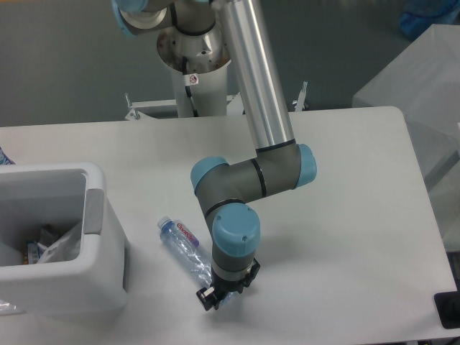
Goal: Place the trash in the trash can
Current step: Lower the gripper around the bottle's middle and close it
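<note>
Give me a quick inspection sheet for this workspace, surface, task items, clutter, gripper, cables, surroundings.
Surface: white table, bare apart from the items below.
Job's things: water bottle lying on the table, blue cap toward the bin; trash can at the left edge; crumpled wrapper already inside it.
Clutter: nothing seen.
Grippers: gripper down at the bottle's base end; jaw state not discernible.
Cables: a black cable hanging at the robot base.
Surroundings: robot base behind the table, grey floor, a covered unit at right.
</note>
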{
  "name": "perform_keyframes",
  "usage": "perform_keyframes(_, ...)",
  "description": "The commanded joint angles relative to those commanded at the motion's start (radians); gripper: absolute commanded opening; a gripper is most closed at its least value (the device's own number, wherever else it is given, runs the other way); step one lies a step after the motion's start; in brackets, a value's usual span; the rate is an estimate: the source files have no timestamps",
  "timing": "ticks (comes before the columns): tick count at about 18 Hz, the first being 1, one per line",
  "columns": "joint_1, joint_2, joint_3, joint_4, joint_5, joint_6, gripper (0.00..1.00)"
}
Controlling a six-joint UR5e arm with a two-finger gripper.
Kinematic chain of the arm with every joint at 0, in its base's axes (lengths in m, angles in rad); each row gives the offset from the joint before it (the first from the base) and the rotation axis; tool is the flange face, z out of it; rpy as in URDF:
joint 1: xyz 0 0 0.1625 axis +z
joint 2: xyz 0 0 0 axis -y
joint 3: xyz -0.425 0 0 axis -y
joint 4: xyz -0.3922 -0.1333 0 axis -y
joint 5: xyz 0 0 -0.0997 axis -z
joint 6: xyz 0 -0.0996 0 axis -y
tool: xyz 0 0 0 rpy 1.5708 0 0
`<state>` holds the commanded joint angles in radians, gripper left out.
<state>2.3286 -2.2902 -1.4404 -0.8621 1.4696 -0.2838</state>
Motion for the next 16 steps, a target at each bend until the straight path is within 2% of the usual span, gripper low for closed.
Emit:
perform_keyframes(11, 0.0, 0.025, -0.017, 0.0, 0.002, 0.009, 0.59)
perform_keyframes(16, 0.0, 0.064, 0.0, 0.006, 0.002, 0.011, 0.59)
